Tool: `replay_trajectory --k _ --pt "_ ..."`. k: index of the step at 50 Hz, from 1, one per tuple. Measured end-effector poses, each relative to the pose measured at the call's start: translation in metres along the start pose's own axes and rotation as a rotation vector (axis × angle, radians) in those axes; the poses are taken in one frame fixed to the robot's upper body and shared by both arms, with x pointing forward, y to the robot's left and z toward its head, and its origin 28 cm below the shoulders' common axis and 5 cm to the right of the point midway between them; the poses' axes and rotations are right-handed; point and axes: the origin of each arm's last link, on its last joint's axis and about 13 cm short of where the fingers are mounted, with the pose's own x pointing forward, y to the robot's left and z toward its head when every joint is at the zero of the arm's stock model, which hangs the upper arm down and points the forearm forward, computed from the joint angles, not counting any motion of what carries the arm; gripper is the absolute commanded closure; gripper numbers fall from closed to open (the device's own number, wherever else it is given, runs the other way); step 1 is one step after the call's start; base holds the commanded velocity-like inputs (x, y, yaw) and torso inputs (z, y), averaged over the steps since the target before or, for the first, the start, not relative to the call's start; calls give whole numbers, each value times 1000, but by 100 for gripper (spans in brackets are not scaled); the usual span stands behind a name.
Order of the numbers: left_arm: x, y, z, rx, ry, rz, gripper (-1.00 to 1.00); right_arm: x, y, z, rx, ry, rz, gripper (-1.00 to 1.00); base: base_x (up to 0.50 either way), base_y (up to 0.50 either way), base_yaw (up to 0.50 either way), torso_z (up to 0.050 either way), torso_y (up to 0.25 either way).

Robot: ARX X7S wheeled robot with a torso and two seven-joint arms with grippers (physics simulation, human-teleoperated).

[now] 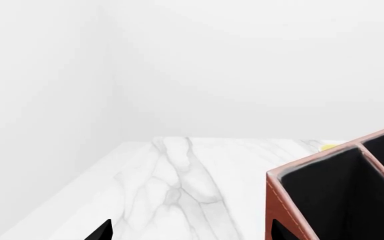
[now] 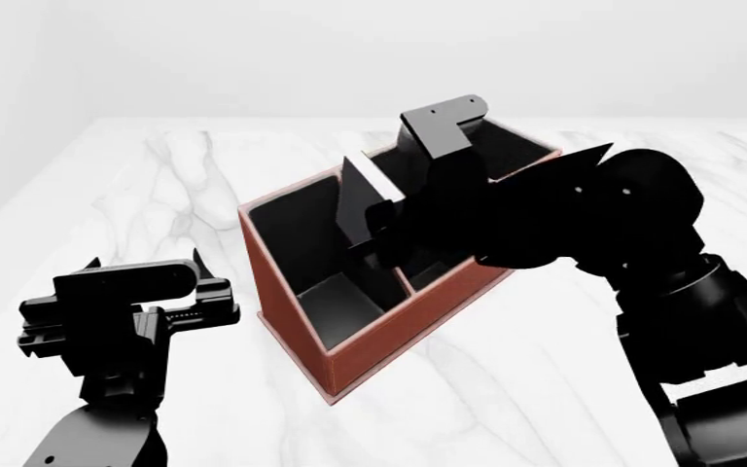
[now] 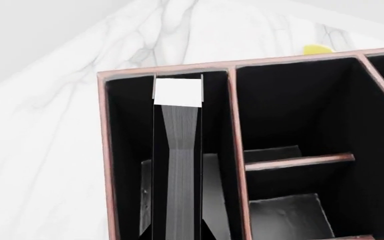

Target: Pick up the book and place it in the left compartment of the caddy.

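Right gripper (image 2: 393, 233) hangs over the caddy (image 2: 347, 362) and pinches the book (image 2: 354, 199) by its lower end. From the right wrist camera, the book (image 3: 176, 150) is held above the left compartment (image 3: 125, 130), with its black side facing the camera and its far end near the back wall. The dark gripper tips show at each side of its near end. The book does not touch the floor of the box.

Next to that long bay is the middle bay (image 3: 285, 125), cut in two by a low wall. Both halves look black inside, with a grey floor showing. A small yellow thing (image 3: 317, 48) lies on the marble table (image 2: 192, 175) just behind the caddy.

Left gripper (image 2: 198, 292) waits beside the caddy, apart from it, with its fingers spread and nothing between them.
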Motion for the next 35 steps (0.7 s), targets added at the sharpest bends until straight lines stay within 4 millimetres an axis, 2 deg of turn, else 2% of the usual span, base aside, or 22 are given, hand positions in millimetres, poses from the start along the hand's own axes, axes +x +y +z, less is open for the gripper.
replay_trajectory --k 15,35 --pt "0 1 1 -1 -2 3 -100 42 -1 -5 -9 71 7 100 0 0 0 0 1" --pt "0 0 0 -1 1 2 -100 76 9 -28 -45 129 1 100 0 0 0 0 2"
